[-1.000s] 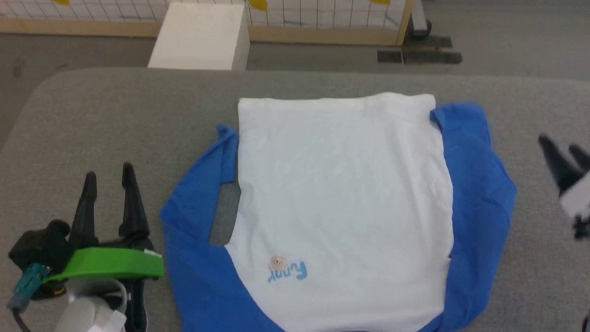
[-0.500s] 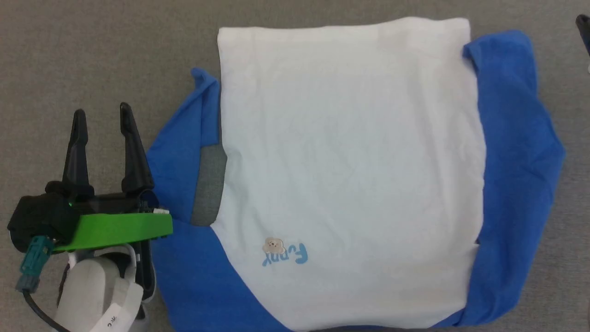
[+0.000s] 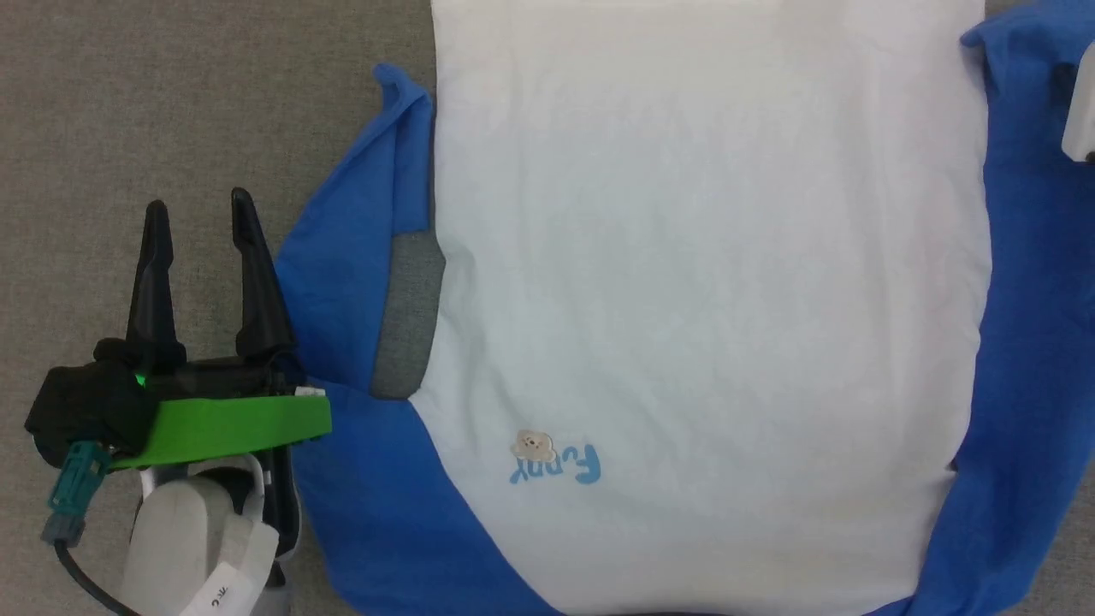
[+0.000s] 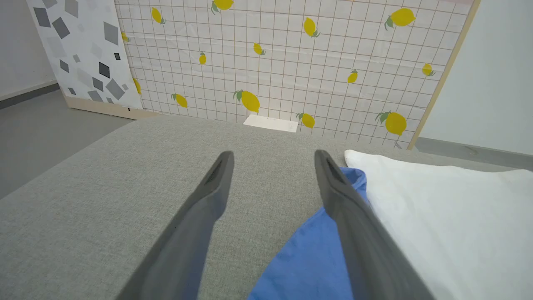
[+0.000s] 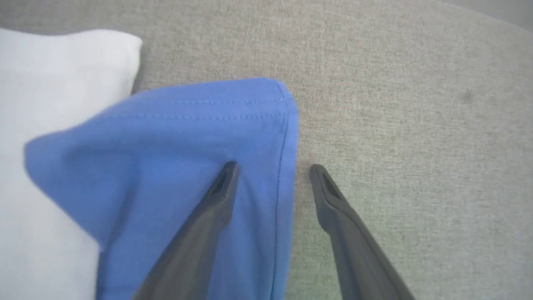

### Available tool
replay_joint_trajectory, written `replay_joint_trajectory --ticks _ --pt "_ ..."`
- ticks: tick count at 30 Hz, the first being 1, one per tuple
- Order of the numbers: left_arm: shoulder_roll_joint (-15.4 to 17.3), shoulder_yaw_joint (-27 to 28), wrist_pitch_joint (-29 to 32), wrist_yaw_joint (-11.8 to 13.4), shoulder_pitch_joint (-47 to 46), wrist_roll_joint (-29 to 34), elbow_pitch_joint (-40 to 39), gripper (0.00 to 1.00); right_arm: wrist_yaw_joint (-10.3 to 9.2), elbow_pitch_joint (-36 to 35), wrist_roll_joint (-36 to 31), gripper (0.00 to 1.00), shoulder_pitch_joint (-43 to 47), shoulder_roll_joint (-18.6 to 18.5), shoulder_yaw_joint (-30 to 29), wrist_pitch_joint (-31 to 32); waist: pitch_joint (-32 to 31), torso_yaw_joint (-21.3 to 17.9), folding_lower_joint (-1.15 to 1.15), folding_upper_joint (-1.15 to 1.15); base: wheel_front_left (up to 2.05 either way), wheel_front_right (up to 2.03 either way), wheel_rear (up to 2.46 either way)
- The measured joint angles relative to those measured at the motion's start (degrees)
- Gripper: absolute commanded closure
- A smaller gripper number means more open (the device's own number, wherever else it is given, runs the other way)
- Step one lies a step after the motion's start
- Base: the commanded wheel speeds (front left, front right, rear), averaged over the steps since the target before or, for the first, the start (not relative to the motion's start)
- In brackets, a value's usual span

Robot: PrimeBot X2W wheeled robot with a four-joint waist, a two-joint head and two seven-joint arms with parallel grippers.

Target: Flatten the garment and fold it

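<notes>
The garment (image 3: 701, 257) lies flat on the gray fabric surface (image 3: 171, 85) and takes most of the head view. Its long axis runs from bottom to top of the frame. The lettering (image 3: 556, 466) is upside down and low, and the hem end points to the top. At lower left the left pincer (image 3: 198, 201) stands open, just beside a blue sleeve (image 3: 342, 282). The right wrist view adds the stitched cuff (image 5: 208, 108), with the right pincer (image 5: 273, 165) open across its edge. The left wrist view shows a lemon-patterned panel (image 4: 291, 62) behind.
</notes>
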Motion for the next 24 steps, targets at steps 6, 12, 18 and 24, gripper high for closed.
replay_joint_trajectory --ticks 6,12,18,24 --pt "-0.78 0.75 -0.01 -1.08 0.05 0.1 1.56 0.0 0.01 0.09 5.34 1.0 0.4 0.45 -3.49 -7.17 -3.24 -0.56 0.0 0.0 0.0 0.0 0.0" --pt "-1.12 2.54 -0.01 -1.78 2.29 0.13 2.55 0.0 0.0 -8.2 14.5 1.0 4.64 -1.98 -1.55 -11.35 -8.66 -1.35 -0.01 0.0 0.0 0.0 0.0" --pt "-1.32 3.72 -0.01 -2.26 6.26 -0.01 3.38 0.0 0.0 -22.76 23.8 1.0 14.9 -3.13 5.83 -8.27 -14.64 -2.63 -0.01 0.0 0.0 0.0 0.0" --pt "-1.44 4.45 -0.01 -2.3 9.17 -0.19 3.71 0.0 0.0 -37.19 30.28 1.0 24.16 -2.66 15.38 -3.19 -20.41 -3.96 -0.01 0.0 0.0 0.0 0.0"
